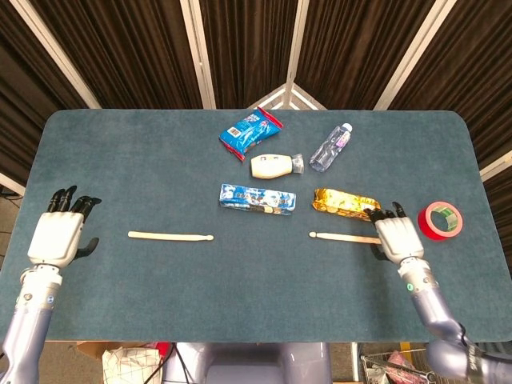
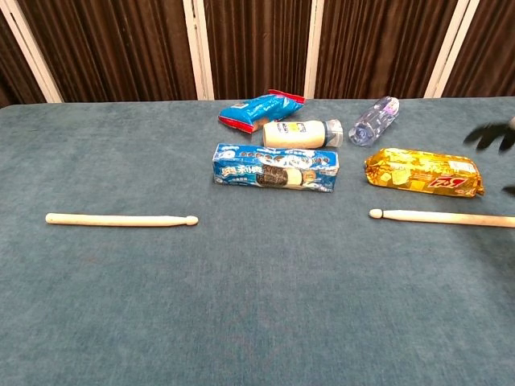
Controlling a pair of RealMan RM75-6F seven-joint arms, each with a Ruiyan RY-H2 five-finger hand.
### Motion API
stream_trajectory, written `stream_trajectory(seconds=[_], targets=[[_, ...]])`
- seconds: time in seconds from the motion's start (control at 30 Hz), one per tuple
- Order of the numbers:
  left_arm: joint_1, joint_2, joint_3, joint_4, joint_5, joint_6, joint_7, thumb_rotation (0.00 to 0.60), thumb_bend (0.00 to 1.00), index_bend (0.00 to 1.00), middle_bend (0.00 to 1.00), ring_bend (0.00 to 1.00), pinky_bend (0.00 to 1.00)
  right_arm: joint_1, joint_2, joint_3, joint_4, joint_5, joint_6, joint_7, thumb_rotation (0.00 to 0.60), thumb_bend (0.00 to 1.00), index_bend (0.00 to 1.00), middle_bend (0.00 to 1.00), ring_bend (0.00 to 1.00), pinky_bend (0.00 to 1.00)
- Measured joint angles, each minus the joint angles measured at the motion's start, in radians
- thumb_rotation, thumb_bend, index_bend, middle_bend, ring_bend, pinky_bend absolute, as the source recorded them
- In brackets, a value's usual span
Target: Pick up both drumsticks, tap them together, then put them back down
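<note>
Wooden drumsticks, two: pale, slim, tips pointing inward, one (image 1: 170,236) toward your table's (image 1: 120,160) left edge, the other (image 1: 344,237) toward its right edge. Your left hand (image 1: 58,234) and right hand (image 1: 398,236) both have fingers spread, holding nothing.

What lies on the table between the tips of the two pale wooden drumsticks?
Nothing: in the head view, bare blue-green felt table separates the left pale wooden drumstick from the right pale wooden drumstick; the chest view agrees.
</note>
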Motion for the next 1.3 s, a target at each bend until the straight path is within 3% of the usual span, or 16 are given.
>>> stream_trajectory(seconds=[0.13, 0.33, 0.43, 0.6, 0.8, 1.03, 1.3], targets=[[0.089, 0.014, 0.052, -0.025, 0.094, 0.076, -0.045, 0.600, 0.35, 0.20, 0.07, 0.00, 0.00, -0.102, 0.082, -0.007, -0.113, -0.112, 0.185, 0.073, 0.600, 0.41, 0.08, 0.10, 0.15, 0.04], [0.220, 0.001, 0.131, -0.016, 0.261, 0.226, -0.096, 0.600, 0.34, 0.19, 0.06, 0.00, 0.00, -0.304, 0.154, -0.058, -0.143, -0.368, 0.489, 0.216, 0.600, 0.37, 0.08, 0.09, 0.14, 0.04], [0.257, -0.011, 0.153, 0.003, 0.328, 0.270, -0.135, 0.600, 0.34, 0.19, 0.06, 0.00, 0.00, -0.377, 0.183, -0.097, -0.141, -0.450, 0.559, 0.270, 0.600, 0.37, 0.08, 0.09, 0.13, 0.04], [0.317, -0.033, 0.183, 0.074, 0.423, 0.318, -0.235, 0.600, 0.34, 0.19, 0.07, 0.00, 0.00, -0.418, 0.193, -0.127, -0.096, -0.515, 0.602, 0.284, 0.600, 0.37, 0.08, 0.09, 0.10, 0.03], [0.352, -0.039, 0.202, 0.130, 0.392, 0.289, -0.244, 0.600, 0.34, 0.19, 0.09, 0.00, 0.00, -0.432, 0.199, -0.135, -0.038, -0.500, 0.561, 0.268, 0.600, 0.37, 0.08, 0.08, 0.07, 0.01], [0.368, -0.075, 0.179, 0.182, 0.445, 0.273, -0.228, 0.600, 0.34, 0.19, 0.09, 0.00, 0.00, -0.412, 0.187, -0.122, 0.004, -0.439, 0.452, 0.291, 0.600, 0.37, 0.08, 0.08, 0.07, 0.01], [0.371, -0.098, 0.143, 0.248, 0.470, 0.265, -0.275, 0.600, 0.34, 0.19, 0.09, 0.00, 0.00, -0.406, 0.068, -0.082, 0.171, -0.435, 0.466, 0.379, 0.600, 0.37, 0.09, 0.08, 0.08, 0.01]])
